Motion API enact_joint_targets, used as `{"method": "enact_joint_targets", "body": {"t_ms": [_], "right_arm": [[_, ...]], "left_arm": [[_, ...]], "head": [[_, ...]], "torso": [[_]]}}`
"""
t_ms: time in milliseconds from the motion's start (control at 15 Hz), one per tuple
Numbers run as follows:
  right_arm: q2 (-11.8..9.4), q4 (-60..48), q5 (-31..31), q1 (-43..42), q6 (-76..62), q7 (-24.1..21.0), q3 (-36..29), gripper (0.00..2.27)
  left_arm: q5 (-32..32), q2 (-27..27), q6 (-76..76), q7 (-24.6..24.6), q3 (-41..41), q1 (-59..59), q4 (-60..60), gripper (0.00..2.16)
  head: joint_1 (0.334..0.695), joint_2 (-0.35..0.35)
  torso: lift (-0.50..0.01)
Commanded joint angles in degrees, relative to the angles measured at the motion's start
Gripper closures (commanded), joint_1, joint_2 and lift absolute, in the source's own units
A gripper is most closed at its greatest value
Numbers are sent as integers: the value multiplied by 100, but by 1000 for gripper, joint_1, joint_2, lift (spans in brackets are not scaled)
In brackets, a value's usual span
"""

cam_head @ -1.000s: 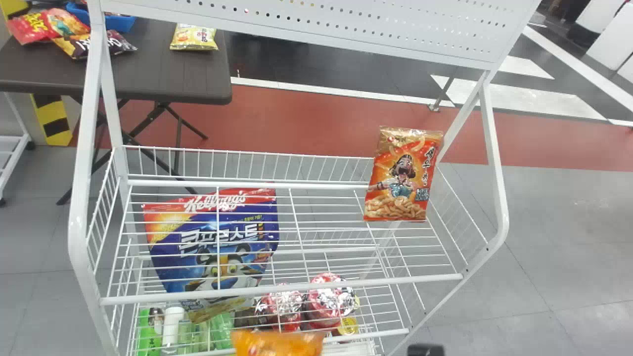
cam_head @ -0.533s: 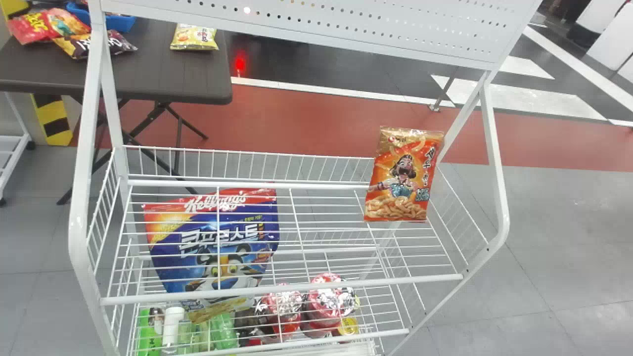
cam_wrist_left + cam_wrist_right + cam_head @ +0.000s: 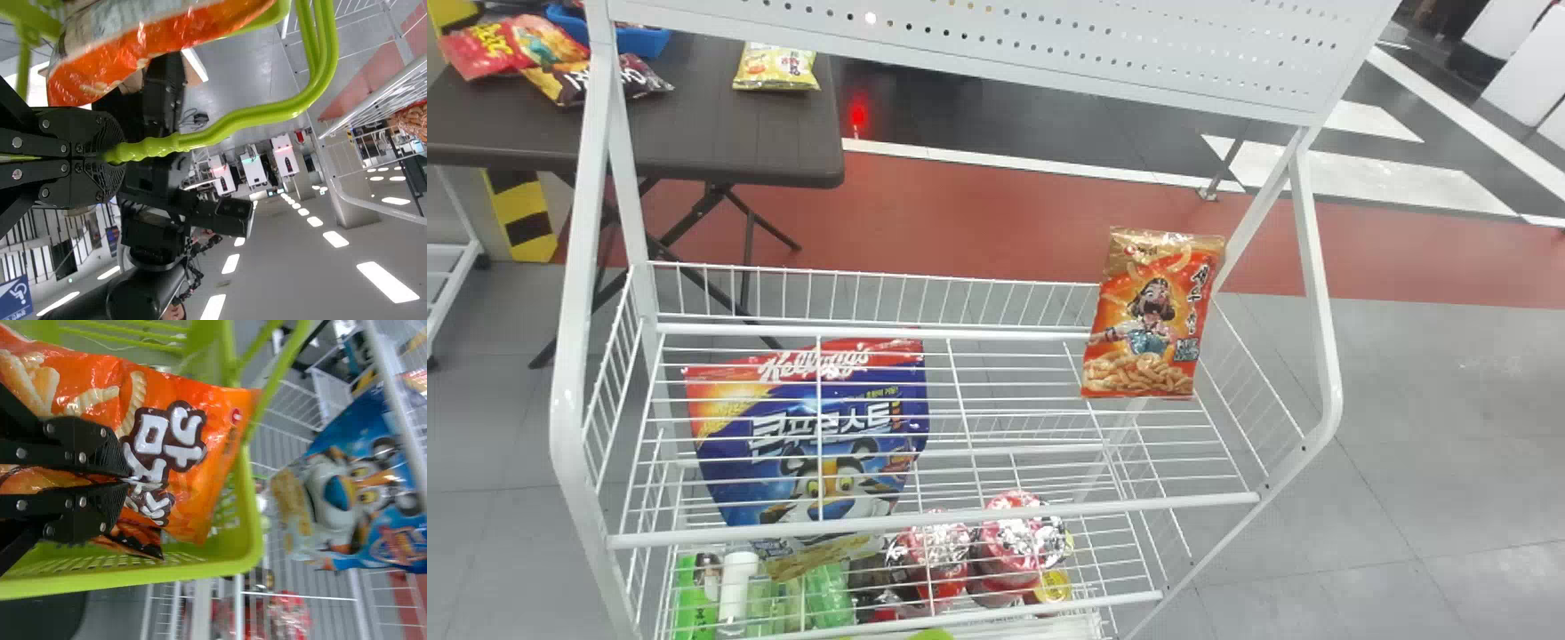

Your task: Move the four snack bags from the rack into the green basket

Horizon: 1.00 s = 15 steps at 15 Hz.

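Note:
In the left wrist view my left gripper (image 3: 115, 158) is shut on the lime handle (image 3: 233, 123) of the green basket. The basket (image 3: 250, 540) lies under the right wrist view's orange snack bag (image 3: 200, 453); my right gripper (image 3: 128, 480) is shut on that bag, between the basket's walls. Black and orange wrapping (image 3: 137, 543) shows beside it; whether it is a second bag I cannot tell. On the rack (image 3: 943, 520), an orange-red shrimp snack bag (image 3: 1152, 320) leans upright at the right rear corner. A large blue cereal bag (image 3: 809, 444) leans at the left.
Red-topped cups (image 3: 1021, 542) and green items (image 3: 827, 596) occupy the rack's lower level. Behind it, a dark table (image 3: 720, 133) carries several bags and a blue tray (image 3: 640, 42). White uprights and a perforated panel (image 3: 1138, 53) frame the upper rack.
The orange bag seen at the head view's bottom edge a second ago has dropped out of it, as has a black tip farther right. Bags on the rack are unmoved.

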Motion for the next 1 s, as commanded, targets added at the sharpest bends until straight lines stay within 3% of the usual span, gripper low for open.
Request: {"method": "enact_joint_targets", "body": {"t_ms": [0, 267, 467, 733, 933], "right_arm": [[-11, -182, -37, 138, -284, 42, -34, -1], [16, -577, -292, 340, -899, 209, -429, 53], [68, -182, -257, 32, -3026, 33, -720, 49], [332, 1330, -134, -1884, -4380, -2, -1326, 49], [332, 2437, 147, -3237, -4485, -178, -1519, 49]], "left_arm": [[0, 0, -1, -17, 40, 21, -4, 2108], [0, 9, -18, -52, 57, 30, -4, 2108], [0, 0, -18, -25, 5, 47, -12, 2108], [-44, 0, -18, 10, -127, 47, -21, 2108], [-71, 9, -18, 19, -136, 74, -21, 2108]], "head": [[695, -350], [695, -350], [695, -350], [695, -350], [695, -350]], "torso": [[0], [0], [0], [0], [0]]}}
